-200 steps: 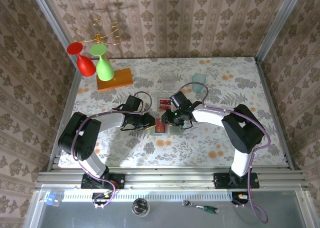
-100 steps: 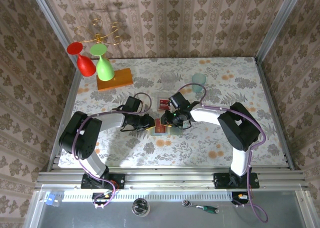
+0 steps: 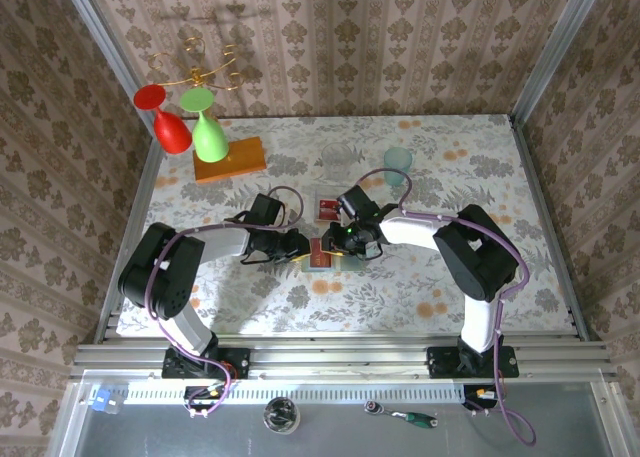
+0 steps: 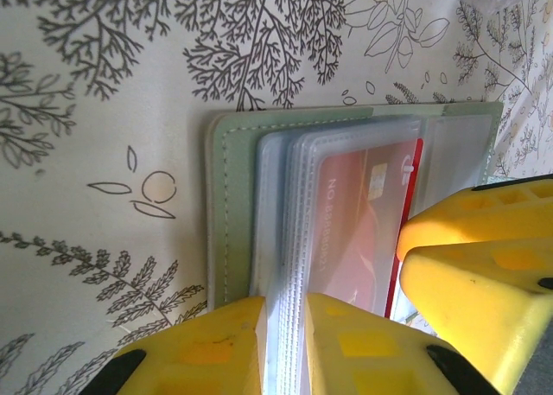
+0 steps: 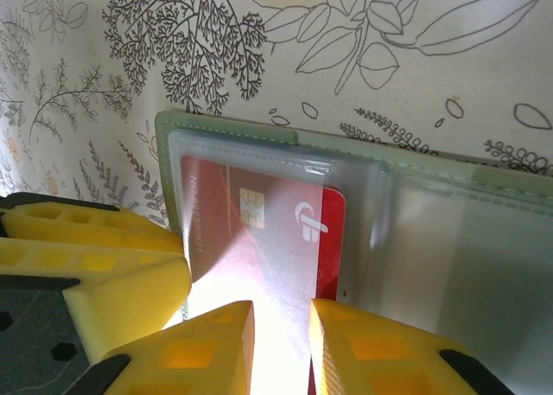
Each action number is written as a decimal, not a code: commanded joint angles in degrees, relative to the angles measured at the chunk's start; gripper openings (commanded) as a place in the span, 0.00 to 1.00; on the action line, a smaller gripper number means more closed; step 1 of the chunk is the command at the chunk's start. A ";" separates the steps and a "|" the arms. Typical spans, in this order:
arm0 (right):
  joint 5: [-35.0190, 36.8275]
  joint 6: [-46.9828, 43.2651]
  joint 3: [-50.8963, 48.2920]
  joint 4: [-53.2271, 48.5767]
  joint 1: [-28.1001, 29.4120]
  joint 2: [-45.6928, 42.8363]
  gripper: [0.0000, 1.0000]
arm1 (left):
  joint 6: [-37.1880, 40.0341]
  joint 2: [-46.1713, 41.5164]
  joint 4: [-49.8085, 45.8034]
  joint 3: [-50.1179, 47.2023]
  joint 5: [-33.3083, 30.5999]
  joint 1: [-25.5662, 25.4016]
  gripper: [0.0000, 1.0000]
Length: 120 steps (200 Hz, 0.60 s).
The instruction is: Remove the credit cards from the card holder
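One pale green card holder (image 4: 226, 213). Two red credit cards (image 5: 259, 222): one in it, one loose card (image 3: 327, 209) just beyond. Far left: one red goblet (image 3: 172, 132), one green goblet (image 3: 209, 137), one orange block (image 3: 245, 155). Far middle: one clear cup (image 3: 335, 159), one teal cup (image 3: 398, 160).

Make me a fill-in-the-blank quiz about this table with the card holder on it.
1. The credit card showing through the card holder's clear sleeve is ___.
2. The left gripper and right gripper both have ___ fingers.
3. On the orange block, a red glass stands beside a ___ one.
Missing words: red; yellow; green.
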 commanded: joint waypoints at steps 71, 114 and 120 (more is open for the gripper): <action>4.98 -1.47 0.79 -5.10 0.31 -3.18 0.26 | 0.52 0.51 -1.28 -0.80 0.18 0.36 0.21; 4.96 -1.75 0.96 -5.58 0.31 -4.04 0.26 | 0.42 -1.73 -2.22 0.30 -0.02 0.43 0.21; 4.89 -1.71 1.03 -5.60 0.33 -4.15 0.26 | 0.49 -2.00 -2.45 0.49 -0.06 0.43 0.21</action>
